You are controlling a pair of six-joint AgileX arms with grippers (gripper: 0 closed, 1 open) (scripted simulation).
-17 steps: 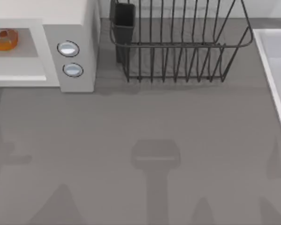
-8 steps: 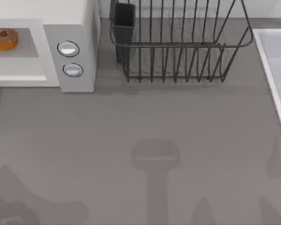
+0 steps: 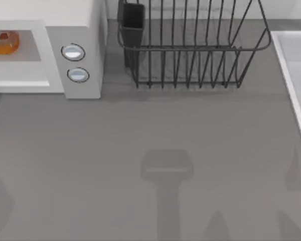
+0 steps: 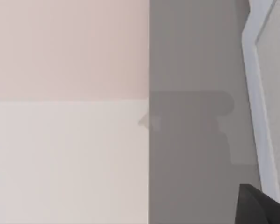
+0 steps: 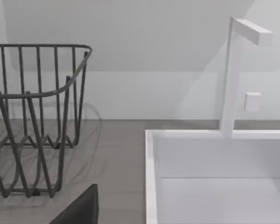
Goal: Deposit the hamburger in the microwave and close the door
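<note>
The hamburger point(image 3: 4, 42) sits inside the open microwave point(image 3: 75, 30) (far left of the tabletop point(image 3: 155, 130)), beside a dish rack point(image 3: 190, 45). It lies away from both arms' jaws; I cannot tell their state.

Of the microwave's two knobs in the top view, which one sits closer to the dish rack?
The lower knob: it lies a little farther right on the microwave panel, nearer the dish rack than the upper knob.

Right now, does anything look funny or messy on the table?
Nothing is spilled or broken. The hamburger sits inside the microwave, whose front is open. The wire dish rack stands upright beside it, and the grey table looks tidy.
</note>
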